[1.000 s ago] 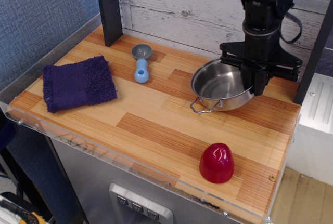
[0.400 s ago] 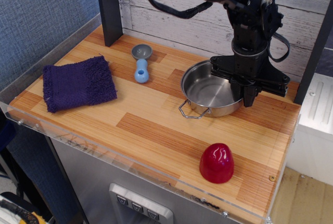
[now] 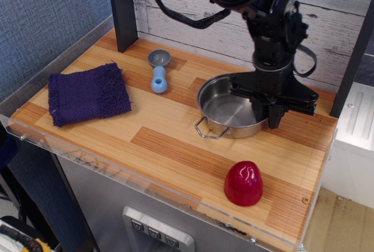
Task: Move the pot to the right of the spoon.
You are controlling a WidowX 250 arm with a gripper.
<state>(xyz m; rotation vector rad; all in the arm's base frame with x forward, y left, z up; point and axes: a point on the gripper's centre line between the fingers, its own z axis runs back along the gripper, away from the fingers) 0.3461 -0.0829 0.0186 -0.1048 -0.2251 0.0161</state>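
Observation:
The shiny steel pot point(image 3: 225, 109) sits on the wooden table, right of centre, with one wire handle pointing toward the front. My gripper point(image 3: 272, 111) hangs over the pot's right rim, its dark fingers shut on that rim. The spoon point(image 3: 159, 71), with a light blue handle and grey bowl, lies to the pot's left near the back, with a gap of bare wood between them.
A folded purple cloth point(image 3: 87, 93) lies at the left. A red dome-shaped object point(image 3: 243, 183) stands near the front right edge. A dark post point(image 3: 121, 9) rises at the back left, and another at the right edge point(image 3: 353, 47).
My gripper has slid left and slightly forward, dragging the pot with it. The pot is now closer to the spoon. Spoon, cloth and red dome have not moved.

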